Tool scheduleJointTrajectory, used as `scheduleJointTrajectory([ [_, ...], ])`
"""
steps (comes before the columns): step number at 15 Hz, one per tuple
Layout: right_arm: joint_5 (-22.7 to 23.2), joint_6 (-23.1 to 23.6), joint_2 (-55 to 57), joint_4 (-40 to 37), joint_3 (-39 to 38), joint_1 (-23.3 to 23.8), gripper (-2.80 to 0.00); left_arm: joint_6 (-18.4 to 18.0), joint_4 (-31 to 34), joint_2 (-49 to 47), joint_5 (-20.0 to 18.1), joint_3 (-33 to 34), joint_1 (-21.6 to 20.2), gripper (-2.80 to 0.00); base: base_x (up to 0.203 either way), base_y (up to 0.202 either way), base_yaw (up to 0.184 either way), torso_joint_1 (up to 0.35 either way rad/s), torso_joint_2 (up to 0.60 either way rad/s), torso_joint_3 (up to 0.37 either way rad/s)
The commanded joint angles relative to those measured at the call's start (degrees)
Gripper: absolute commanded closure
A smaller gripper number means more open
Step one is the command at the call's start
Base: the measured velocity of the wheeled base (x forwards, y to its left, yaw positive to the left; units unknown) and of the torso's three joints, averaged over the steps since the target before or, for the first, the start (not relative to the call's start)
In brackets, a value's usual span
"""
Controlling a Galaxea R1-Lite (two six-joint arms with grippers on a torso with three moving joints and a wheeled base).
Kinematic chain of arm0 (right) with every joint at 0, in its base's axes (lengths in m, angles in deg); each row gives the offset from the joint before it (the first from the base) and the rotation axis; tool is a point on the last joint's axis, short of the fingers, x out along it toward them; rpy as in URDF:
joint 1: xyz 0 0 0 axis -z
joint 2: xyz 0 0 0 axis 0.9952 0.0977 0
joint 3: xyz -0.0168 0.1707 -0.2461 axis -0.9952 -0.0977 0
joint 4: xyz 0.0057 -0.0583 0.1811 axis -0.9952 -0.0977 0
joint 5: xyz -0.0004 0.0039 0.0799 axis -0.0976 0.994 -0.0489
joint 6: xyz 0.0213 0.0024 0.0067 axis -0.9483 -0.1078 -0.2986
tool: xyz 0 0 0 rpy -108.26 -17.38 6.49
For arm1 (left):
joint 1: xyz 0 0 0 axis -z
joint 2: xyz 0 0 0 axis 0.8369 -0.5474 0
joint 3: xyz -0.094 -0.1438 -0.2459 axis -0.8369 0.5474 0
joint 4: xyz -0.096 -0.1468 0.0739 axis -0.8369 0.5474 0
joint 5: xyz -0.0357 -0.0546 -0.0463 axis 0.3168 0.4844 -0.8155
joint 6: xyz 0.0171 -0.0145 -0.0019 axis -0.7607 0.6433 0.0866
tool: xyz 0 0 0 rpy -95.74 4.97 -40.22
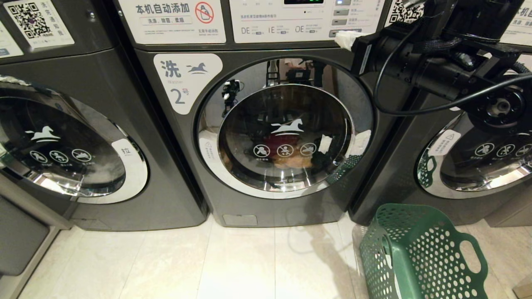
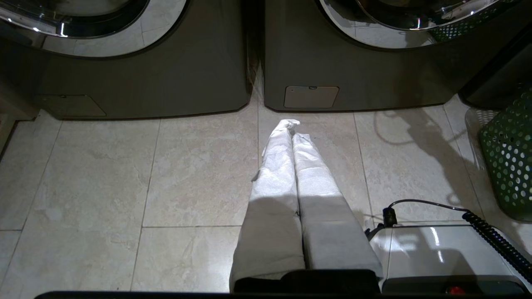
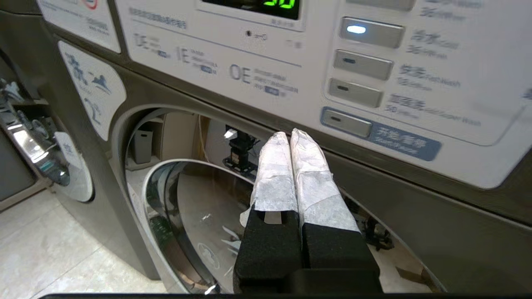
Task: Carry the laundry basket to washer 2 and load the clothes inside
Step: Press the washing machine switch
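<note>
Grey washers numbered three; washer 2 [image 1: 266, 137], labelled "2", sat just below the right hand [image 3: 291, 139], fingers together, empty. One laundry basket [image 1: 419, 253] stood below it.

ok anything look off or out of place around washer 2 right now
Only the laundry basket: it sits tilted on the floor right of washer 2, looking empty. The washer's door is shut, with red and yellow clothes showing behind the glass. The right gripper, shut, is up at the control panel.

closed door [image 1: 286, 137] blocks washer 2 [image 1: 266, 124] drum.
</note>
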Motion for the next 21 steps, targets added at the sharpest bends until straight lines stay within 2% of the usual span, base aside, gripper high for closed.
scheduleJointTrajectory([
  [1, 0.0, 0.1, 1.1, 1.1, 0.5, 0.3, 0.0, 0.0, 0.0, -0.1, 0.0, 0.0, 0.0, 0.0, 0.0, 0.0, 0.0, 0.0, 0.0, 0.0],
  [7, -0.5, 0.1, 5.2, 0.9, 7.7, 0.8, 0.0, 0.0, 0.0, -0.1, 0.0, 0.0, 0.0, 0.0, 0.0, 0.0, 0.0, 0.0, 0.0, 0.0],
  [15, -0.5, 0.2, 7.3, 0.8, 9.3, 1.0, 0.0, 0.0, 0.1, -0.1, 0.0, 0.0, 0.0, 0.0, 0.0, 0.0, 0.0, 0.0, 0.0, 0.0],
  [21, -1.1, 0.4, 9.8, 0.6, 13.5, 1.2, 0.0, 0.0, 0.0, -0.1, 0.0, 0.0, 0.0, 0.0, 0.0, 0.0, 0.0, 0.0, 0.0, 0.0],
])
